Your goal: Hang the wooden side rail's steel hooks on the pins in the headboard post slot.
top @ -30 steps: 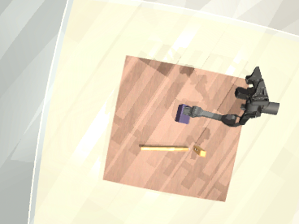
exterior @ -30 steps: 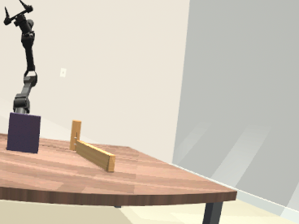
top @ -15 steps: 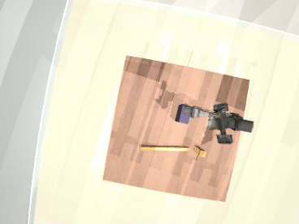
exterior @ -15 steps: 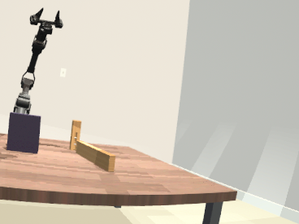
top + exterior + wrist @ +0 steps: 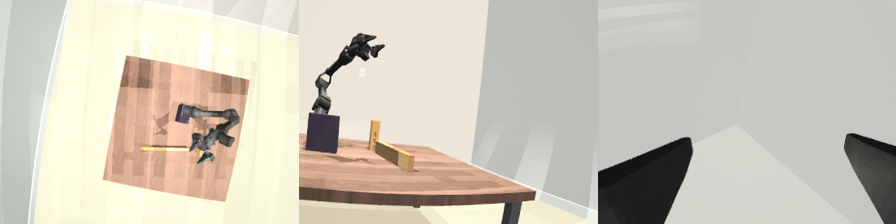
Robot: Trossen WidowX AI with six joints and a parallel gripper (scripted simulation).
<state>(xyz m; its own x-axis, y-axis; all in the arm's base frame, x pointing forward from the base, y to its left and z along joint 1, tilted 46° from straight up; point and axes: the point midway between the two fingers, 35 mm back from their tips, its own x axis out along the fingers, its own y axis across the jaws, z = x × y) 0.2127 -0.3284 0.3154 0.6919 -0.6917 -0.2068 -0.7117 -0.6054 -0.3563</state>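
The wooden rail (image 5: 164, 148) (image 5: 393, 155) stands on its narrow edge, its far end on the table. Its other end is close to the post's slot; whether they touch cannot be told. The wooden headboard post (image 5: 374, 127) stands upright, with its slot low on the side facing the rail. In the top view the gripper partly covers the post. The hooks and pins are too small to tell apart, so whether the hooks sit on the pins is unclear. My gripper (image 5: 194, 157) (image 5: 380, 41) (image 5: 768, 143) is open and empty, high above the table and well above the post.
The arm rises from a dark purple base block (image 5: 179, 114) (image 5: 323, 133) on the brown wooden table (image 5: 138, 105) (image 5: 461, 184). The wrist view shows only pale walls and a pale surface between the fingers.
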